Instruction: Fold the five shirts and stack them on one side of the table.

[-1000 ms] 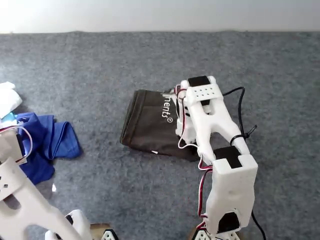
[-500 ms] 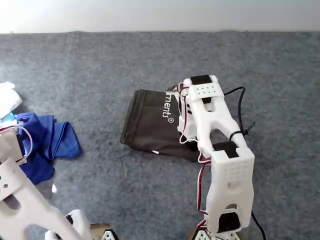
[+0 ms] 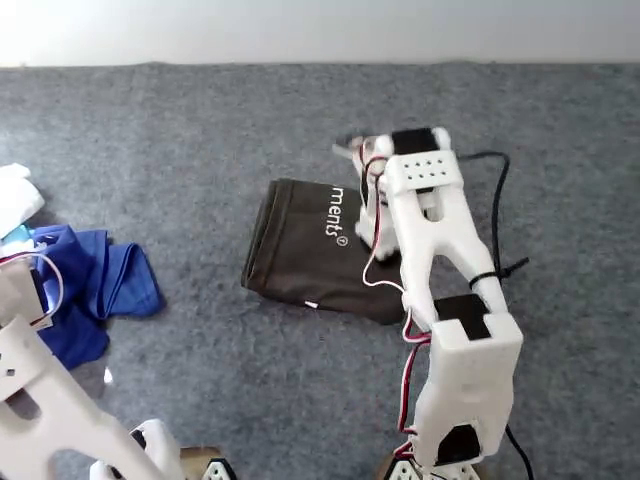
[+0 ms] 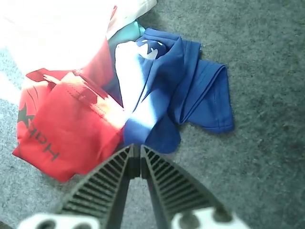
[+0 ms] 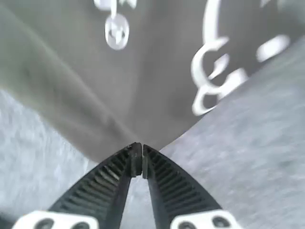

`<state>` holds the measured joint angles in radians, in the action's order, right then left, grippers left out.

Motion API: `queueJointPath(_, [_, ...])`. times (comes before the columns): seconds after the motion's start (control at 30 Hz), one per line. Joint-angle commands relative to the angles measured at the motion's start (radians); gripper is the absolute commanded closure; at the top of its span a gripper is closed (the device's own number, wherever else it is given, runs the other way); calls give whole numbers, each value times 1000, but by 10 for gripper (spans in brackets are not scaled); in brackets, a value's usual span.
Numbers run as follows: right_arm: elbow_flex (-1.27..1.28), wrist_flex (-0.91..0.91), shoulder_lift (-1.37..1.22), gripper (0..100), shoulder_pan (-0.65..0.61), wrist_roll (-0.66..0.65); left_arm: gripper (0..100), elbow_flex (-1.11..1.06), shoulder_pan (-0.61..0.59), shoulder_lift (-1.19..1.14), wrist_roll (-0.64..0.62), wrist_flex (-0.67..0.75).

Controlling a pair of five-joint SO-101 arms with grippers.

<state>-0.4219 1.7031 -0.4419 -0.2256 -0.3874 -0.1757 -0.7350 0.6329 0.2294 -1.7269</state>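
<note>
On the tabletop (image 3: pixel 160 120), folding the dark shirt (image 3: pixel 300 250) with right jaws closed, moving empty above it; left jaws closed on nothing. Next, move right jaws away over the shirt, then open them.

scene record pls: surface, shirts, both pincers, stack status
surface: grey cloth-covered table
folded: one dark shirt, lying flat mid-table
unfolded: heap on the left arm's side, with blue shirt, red shirt, white shirt and a teal bit
left pincer: shut, nothing held, by the heap's near edge
right pincer: shut, tips at the dark shirt's corner; nothing held
stack: not yet begun
</note>
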Motion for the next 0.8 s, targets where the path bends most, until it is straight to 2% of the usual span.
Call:
queueJointPath(0.0, [-87, -163, 51, 989, 42, -23, 987, 5, -3, 17, -6, 3])
queueJointPath(0.17, [-87, -397, -79, 989, 71, -25, 987, 5, -3, 17, -6, 2])
queueJointPath(0.4, [-97, -479, -329, 989, 120, -25, 987, 7, -3, 17, -6, 2])
queueJointPath(0.53, [-201, -355, -315, 989, 111, 63, 987, 7, -5, 18, -3, -3])
queueJointPath(0.77, [-443, 62, -245, 987, 97, 239, 987, 7, -5, 18, -5, -3])
